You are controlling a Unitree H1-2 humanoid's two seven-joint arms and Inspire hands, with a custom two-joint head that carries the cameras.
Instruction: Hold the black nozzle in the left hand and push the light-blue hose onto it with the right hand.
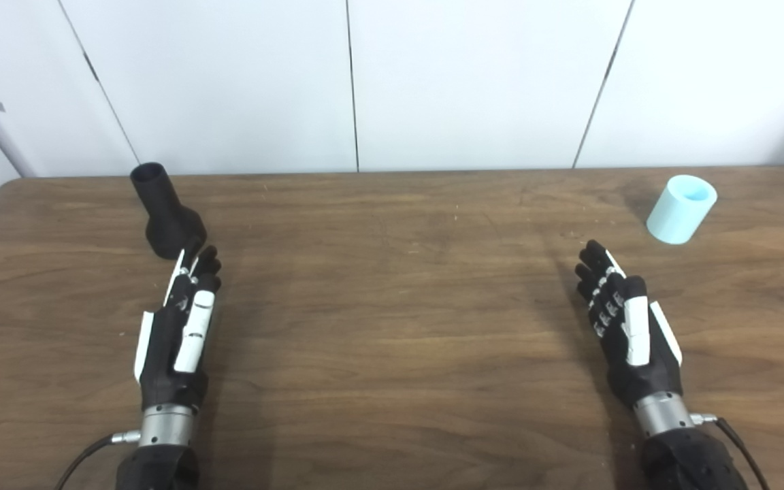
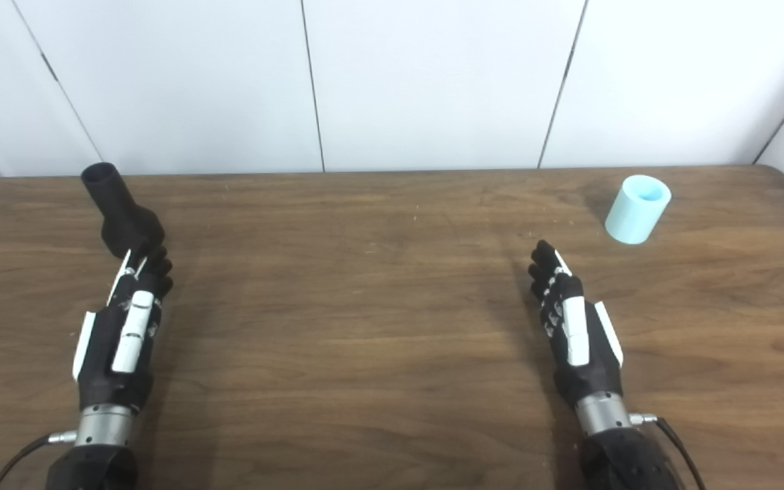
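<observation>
- Both hands low over table [image 1: 392, 340], fingers straight, holding nothing: left hand [image 1: 181, 333], right hand [image 1: 627, 327].
- Nozzle [image 1: 167, 214] upright at far left, just past left fingertips; likely to tip if nudged before grasp.
- Hose [image 1: 681, 209] far right, upright, apart from right hand; may roll away or slip under a loose grasp.
- Misaligned bores would jam the push.

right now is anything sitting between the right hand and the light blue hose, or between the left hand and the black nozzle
Nothing visible. Only bare wooden table lies between the right hand and the light-blue hose, which stands ahead and to its right. The left hand has its fingers right at the base of the black nozzle, with no object between.
</observation>
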